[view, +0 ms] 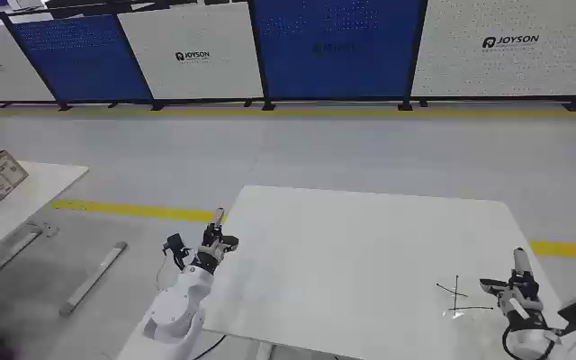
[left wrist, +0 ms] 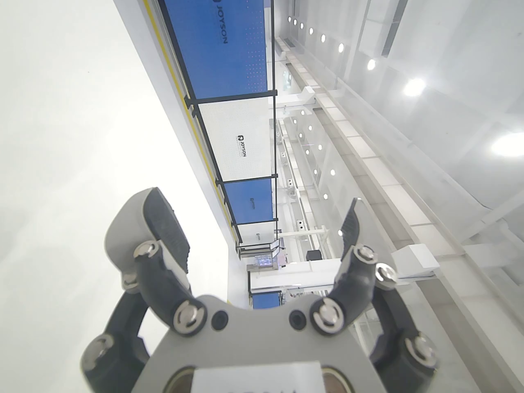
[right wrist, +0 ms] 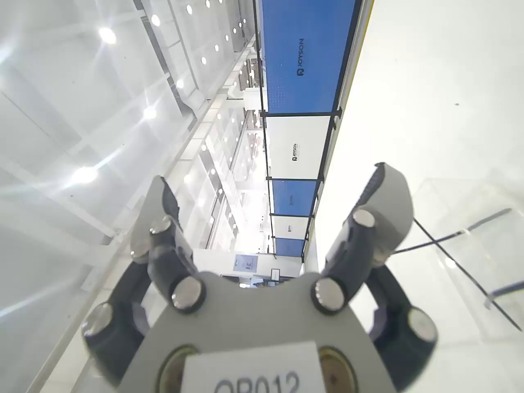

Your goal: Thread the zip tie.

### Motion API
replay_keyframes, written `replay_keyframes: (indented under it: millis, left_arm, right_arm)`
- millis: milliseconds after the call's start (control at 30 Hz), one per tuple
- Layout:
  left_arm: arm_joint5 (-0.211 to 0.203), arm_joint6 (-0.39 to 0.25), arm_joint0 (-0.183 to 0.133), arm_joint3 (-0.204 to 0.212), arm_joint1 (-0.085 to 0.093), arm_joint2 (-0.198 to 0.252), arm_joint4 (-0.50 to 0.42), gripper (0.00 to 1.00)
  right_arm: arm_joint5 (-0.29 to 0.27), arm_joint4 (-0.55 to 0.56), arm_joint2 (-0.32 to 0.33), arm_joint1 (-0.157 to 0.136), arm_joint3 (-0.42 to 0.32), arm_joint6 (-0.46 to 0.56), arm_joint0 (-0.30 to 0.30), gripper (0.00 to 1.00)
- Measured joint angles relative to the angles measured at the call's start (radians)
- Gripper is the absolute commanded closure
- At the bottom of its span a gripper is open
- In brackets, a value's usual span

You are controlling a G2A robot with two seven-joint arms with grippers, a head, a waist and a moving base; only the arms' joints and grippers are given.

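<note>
Too thin from above to count, or to tell head from tail: zip ties (view: 456,296), crossed at the tabletop's (view: 360,261) near right corner. Barely traceable from above: the clear tray (right wrist: 470,202) under them. Hidden behind a finger (right wrist: 391,202) of the right end effector (right wrist: 272,177): one end of a long tie (right wrist: 450,237). Cut off by the picture's edge: a dark strip (right wrist: 509,287) low over the tabletop, impossible to identify. Cut off from above as well: the tabletop's near edge.
</note>
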State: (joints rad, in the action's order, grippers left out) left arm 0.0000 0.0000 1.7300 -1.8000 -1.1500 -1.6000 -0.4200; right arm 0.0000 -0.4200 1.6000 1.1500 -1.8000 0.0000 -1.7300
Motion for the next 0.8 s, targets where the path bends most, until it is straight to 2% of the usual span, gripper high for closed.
replay_keyframes:
  millis: [33, 100, 133, 167, 200, 233, 300, 333, 367, 400, 433, 467, 667, 733, 800]
  left_arm:
    - [0.000, 0.000, 0.000, 0.000, 0.000, 0.000, 0.000, 0.00]
    - [0.000, 0.000, 0.000, 0.000, 0.000, 0.000, 0.000, 0.00]
    - [0.000, 0.000, 0.000, 0.000, 0.000, 0.000, 0.000, 0.22]
    - [0.000, 0.000, 0.000, 0.000, 0.000, 0.000, 0.000, 0.00]
    - [0.000, 0.000, 0.000, 0.000, 0.000, 0.000, 0.000, 0.22]
    - [0.000, 0.000, 0.000, 0.000, 0.000, 0.000, 0.000, 0.00]
    - [0.000, 0.000, 0.000, 0.000, 0.000, 0.000, 0.000, 0.00]
    - [0.000, 0.000, 0.000, 0.000, 0.000, 0.000, 0.000, 0.22]
    - [0.000, 0.000, 0.000, 0.000, 0.000, 0.000, 0.000, 0.00]
    - [0.000, 0.000, 0.000, 0.000, 0.000, 0.000, 0.000, 0.22]
    - [0.000, 0.000, 0.000, 0.000, 0.000, 0.000, 0.000, 0.00]
    - [0.000, 0.000, 0.000, 0.000, 0.000, 0.000, 0.000, 0.00]
    - [0.000, 0.000, 0.000, 0.000, 0.000, 0.000, 0.000, 0.00]
    - [0.000, 0.000, 0.000, 0.000, 0.000, 0.000, 0.000, 0.00]
    - [0.000, 0.000, 0.000, 0.000, 0.000, 0.000, 0.000, 0.00]
  right_arm:
    - [0.000, 0.000, 0.000, 0.000, 0.000, 0.000, 0.000, 0.22]
    - [0.000, 0.000, 0.000, 0.000, 0.000, 0.000, 0.000, 0.22]
    - [0.000, 0.000, 0.000, 0.000, 0.000, 0.000, 0.000, 0.00]
    - [0.000, 0.000, 0.000, 0.000, 0.000, 0.000, 0.000, 0.00]
    - [0.000, 0.000, 0.000, 0.000, 0.000, 0.000, 0.000, 0.22]
    - [0.000, 0.000, 0.000, 0.000, 0.000, 0.000, 0.000, 0.22]
    - [0.000, 0.000, 0.000, 0.000, 0.000, 0.000, 0.000, 0.22]
    - [0.000, 0.000, 0.000, 0.000, 0.000, 0.000, 0.000, 0.22]
    - [0.000, 0.000, 0.000, 0.000, 0.000, 0.000, 0.000, 0.00]
    - [0.000, 0.000, 0.000, 0.000, 0.000, 0.000, 0.000, 0.22]
    - [0.000, 0.000, 0.000, 0.000, 0.000, 0.000, 0.000, 0.22]
    - [0.000, 0.000, 0.000, 0.000, 0.000, 0.000, 0.000, 0.00]
    - [-0.017, 0.030, 0.019, -0.003, -0.005, 0.027, 0.005, 0.00]
    - [-0.032, 0.046, 0.045, -0.007, -0.008, 0.087, 0.002, 0.00]
    - [-0.038, 0.053, 0.082, -0.016, -0.005, 0.196, 0.000, 0.00]
